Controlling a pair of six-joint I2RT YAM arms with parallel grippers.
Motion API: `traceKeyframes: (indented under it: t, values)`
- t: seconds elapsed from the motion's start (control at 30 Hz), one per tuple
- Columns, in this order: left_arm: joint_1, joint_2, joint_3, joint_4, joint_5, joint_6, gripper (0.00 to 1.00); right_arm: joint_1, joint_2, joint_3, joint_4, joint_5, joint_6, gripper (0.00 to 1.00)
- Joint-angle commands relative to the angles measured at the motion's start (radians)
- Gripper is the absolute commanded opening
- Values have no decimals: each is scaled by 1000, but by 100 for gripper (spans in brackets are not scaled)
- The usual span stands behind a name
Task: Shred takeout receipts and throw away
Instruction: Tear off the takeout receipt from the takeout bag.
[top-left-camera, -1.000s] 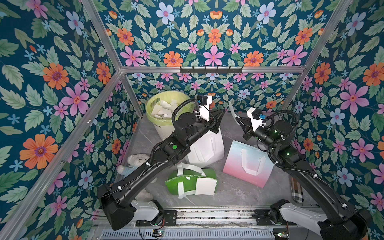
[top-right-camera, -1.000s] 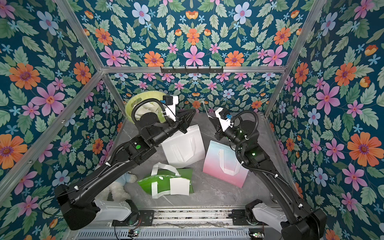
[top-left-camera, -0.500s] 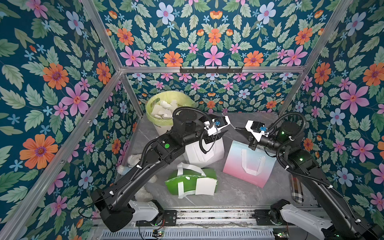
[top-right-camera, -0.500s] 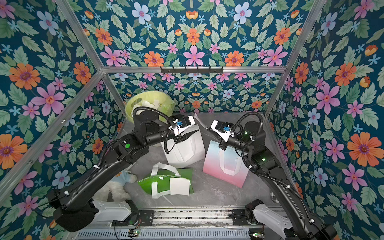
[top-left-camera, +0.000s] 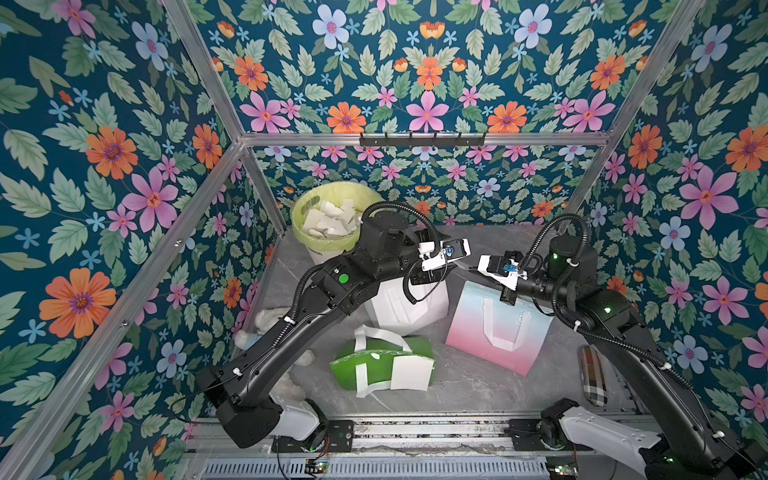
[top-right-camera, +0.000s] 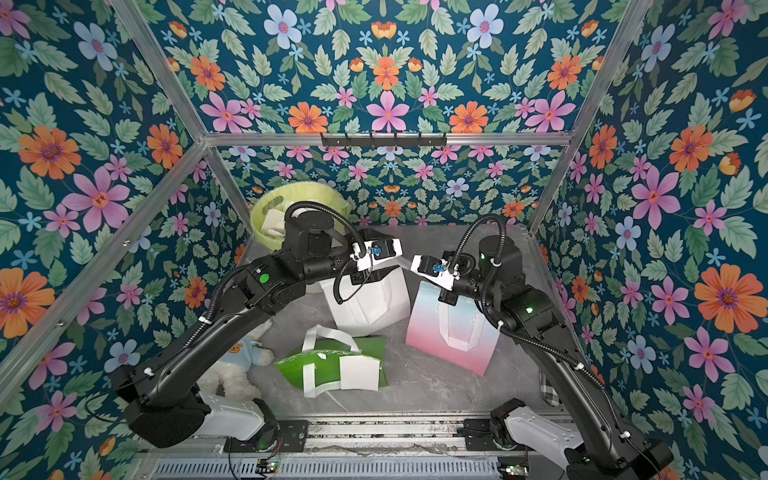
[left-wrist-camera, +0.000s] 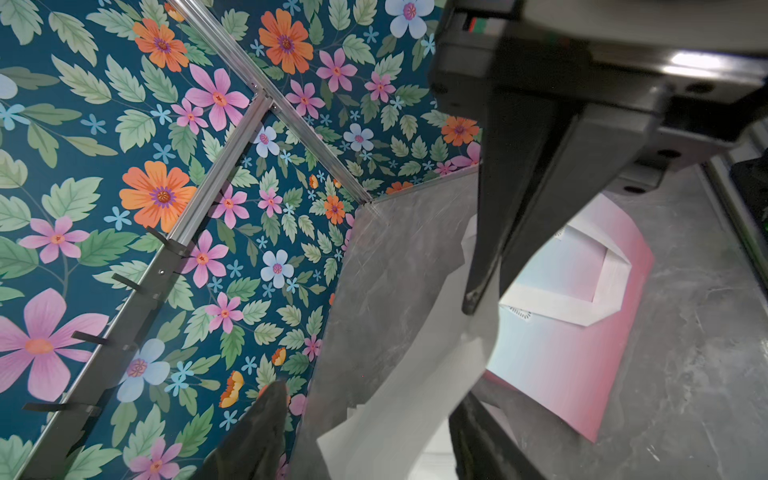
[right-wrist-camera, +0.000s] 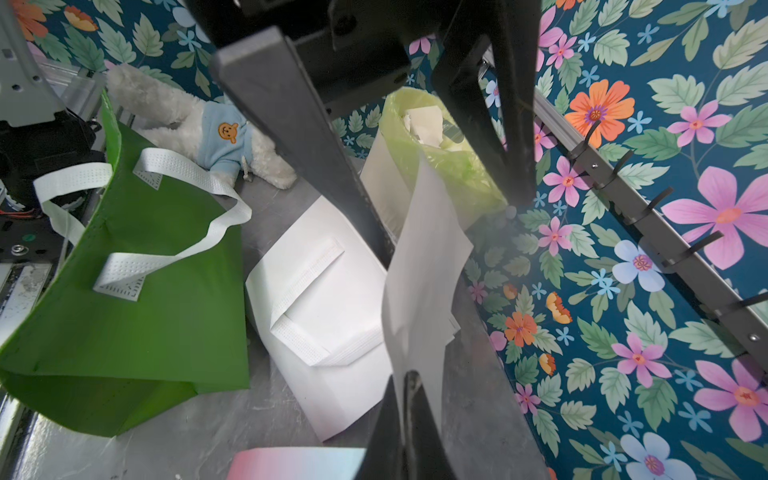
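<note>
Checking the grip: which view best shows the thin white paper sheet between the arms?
Right wrist view: the white paper sheet is sharp, pinched in the right fingers. Left wrist blurs it; a top view shows a sliver.

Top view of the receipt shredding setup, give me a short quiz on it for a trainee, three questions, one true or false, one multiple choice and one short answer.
1. True or false: the left gripper is clamped on the raised receipt strip.
2. Which bag does the whole receipt sit on? A) white tote bag B) green tote bag C) pink-and-blue bag
3. What lies in the yellow-lined bin?
Key: 1 false: its jaws stand open on either side of the strip, which the right gripper pinches. 2 B. 3 torn white paper pieces.
</note>
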Motion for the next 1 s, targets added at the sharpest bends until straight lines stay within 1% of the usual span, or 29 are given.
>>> traceKeyframes:
  t: [0.0, 0.17, 0.27, 0.37, 0.43, 0.5, 0.57, 0.63, 0.7, 0.73, 0.8, 0.87, 0.93, 0.97]
  values:
    - [1, -8, 4, -10, 8, 27, 64, 1, 1, 7, -6, 10, -36, 0]
    - [1, 17, 1, -33, 37, 13, 61, 5, 1, 7, 58, -19, -4, 0]
    - [-1, 45, 17, -65, 49, 14, 54, 6, 9, 20, 61, -18, 2, 0]
    - [-4, 59, 30, -74, 61, 13, 39, 6, 18, 33, 60, -4, 3, 0]
    - [-7, 65, 34, -74, 64, 14, 31, 6, 20, 36, 59, 5, 7, 0]
    - [-8, 69, 39, -74, 68, 12, 21, 6, 22, 36, 63, 15, 10, 0]
    - [-13, 71, 39, -72, 73, 8, 14, 6, 27, 42, 52, 21, 12, 0]
    - [-16, 73, 38, -68, 80, -1, 0, 6, 30, 42, 63, 32, 21, 0]
    - [-17, 73, 32, -57, 77, -12, 0, 6, 26, 24, 107, 54, 49, 0]
    - [-16, 71, 25, -45, 67, -16, 0, 6, 17, 9, 134, 65, 63, 6]
    - [-16, 55, -4, -4, 33, -30, 0, 6, -11, -39, 224, 91, 112, 38]
    - [-16, 27, -48, 49, 20, -40, 0, 5, -47, -93, 297, 108, 153, 61]
    - [-11, -2, -86, 85, 50, -49, 0, -6, -78, -129, 329, 93, 194, 79]
    - [-1, -17, -100, 106, 82, -58, 0, -28, -91, -140, 333, 57, 227, 83]
